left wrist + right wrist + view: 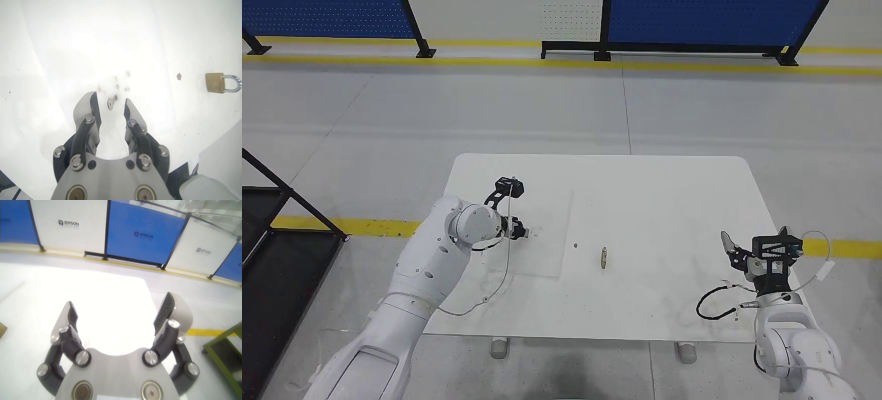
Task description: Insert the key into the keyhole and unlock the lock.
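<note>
A small silver round-headed key is standing upright in a slot on the desk. It is sitting between the open jaws of the left gripper, touching neither. The right gripper is gaping too.

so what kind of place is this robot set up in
Most likely a fenced-off robot test cell in a factory hall or lab: blue and white perforated partition panels stand behind, yellow lines mark the pale floor, and one white table holds a padlock and key.

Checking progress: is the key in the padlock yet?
Out. The key stands in a slot on the table near the left end effector, apart from the padlock.
</note>
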`<state>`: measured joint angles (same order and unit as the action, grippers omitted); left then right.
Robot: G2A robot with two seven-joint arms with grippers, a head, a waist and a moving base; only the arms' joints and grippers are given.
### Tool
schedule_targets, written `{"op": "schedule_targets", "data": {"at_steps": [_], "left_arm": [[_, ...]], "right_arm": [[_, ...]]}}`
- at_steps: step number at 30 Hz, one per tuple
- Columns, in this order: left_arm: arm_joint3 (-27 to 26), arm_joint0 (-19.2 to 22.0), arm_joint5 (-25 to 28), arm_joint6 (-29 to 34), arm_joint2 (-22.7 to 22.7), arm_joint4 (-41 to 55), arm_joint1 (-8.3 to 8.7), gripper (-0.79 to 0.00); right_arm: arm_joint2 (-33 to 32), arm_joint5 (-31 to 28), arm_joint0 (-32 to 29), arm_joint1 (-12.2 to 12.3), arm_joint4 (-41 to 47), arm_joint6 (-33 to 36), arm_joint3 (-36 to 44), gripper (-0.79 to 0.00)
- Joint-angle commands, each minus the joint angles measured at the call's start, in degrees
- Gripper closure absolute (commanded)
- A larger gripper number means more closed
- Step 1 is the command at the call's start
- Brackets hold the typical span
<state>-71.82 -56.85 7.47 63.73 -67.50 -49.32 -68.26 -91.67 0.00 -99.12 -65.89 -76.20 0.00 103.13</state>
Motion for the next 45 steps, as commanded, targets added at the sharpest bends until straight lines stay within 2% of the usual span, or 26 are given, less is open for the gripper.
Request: {"op": "schedule_targets", "data": {"at_steps": [1, 13, 17, 20, 25, 37, 45], "left_arm": [[0.18, 0.06, 0.08, 0.01, 0.03, 0.12, 0.04, -0.259], [1.38, 0.47, 0.46, 0.16, 0.54, 1.30, 0.23, -0.179], [1.50, 0.59, 0.37, 0.22, 0.75, 1.33, 0.30, -0.117], [1.58, 0.65, 0.29, 0.26, 0.90, 1.44, 0.35, -0.102], [1.78, 0.77, 0.15, 0.34, 1.20, 1.64, 0.40, -0.003], [1.32, 0.90, 0.09, 0.11, 1.81, 1.88, 0.57, 0.000], [-3.69, -0.78, 0.63, 0.44, 0.90, 1.36, 1.20, 0.000]], "right_arm": [[0.00, 0.00, 0.00, 0.00, 0.00, 0.00, 0.00, -0.785], [0.00, 0.00, 0.00, 0.00, 0.00, 0.00, 0.00, -0.785], [0.00, 0.00, 0.00, 0.00, 0.00, 0.00, 0.00, -0.785], [0.00, 0.00, 0.00, 0.00, 0.00, 0.00, 0.00, -0.785], [0.00, 0.00, 0.00, 0.00, 0.00, 0.00, 0.00, -0.785], [0.00, 0.00, 0.00, 0.00, 0.00, 0.00, 0.00, -0.785], [0.00, 0.00, 0.00, 0.00, 0.00, 0.00, 0.00, -0.785]]}}
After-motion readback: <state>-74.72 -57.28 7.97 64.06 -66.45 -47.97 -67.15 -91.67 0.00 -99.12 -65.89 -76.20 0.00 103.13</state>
